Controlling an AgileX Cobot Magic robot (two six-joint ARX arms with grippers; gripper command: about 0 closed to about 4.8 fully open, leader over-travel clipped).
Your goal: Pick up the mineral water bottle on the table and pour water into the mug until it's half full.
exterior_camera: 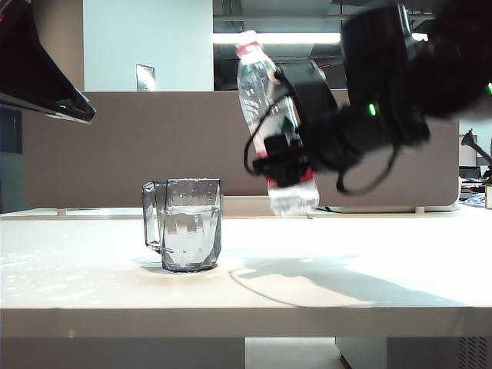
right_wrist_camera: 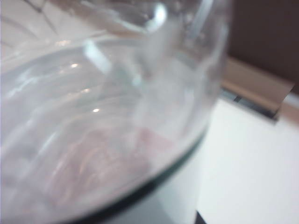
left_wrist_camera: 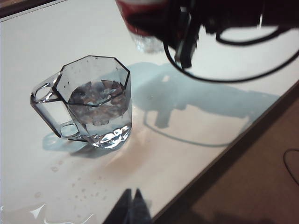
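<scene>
Office backdrop behind your workspace

You see a brown partition panel (exterior_camera: 138,146) in front of a pale wall (exterior_camera: 146,38), a bright ceiling strip light (exterior_camera: 277,38) above, and brown floor (left_wrist_camera: 252,186) below.

Brown partition panel (exterior_camera: 154,146) behind the desk, ceiling strip light (exterior_camera: 277,38), small wall plaque (exterior_camera: 145,78)

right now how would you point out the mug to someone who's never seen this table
Look at the wide off-white table; the mug stands on it, left of where the right gripper holds the mineral water bottle in the air. It is the short, smoky grey, faceted see-through cup with an angular handle and water inside, unlike the tall clear red-labelled bottle.
</scene>
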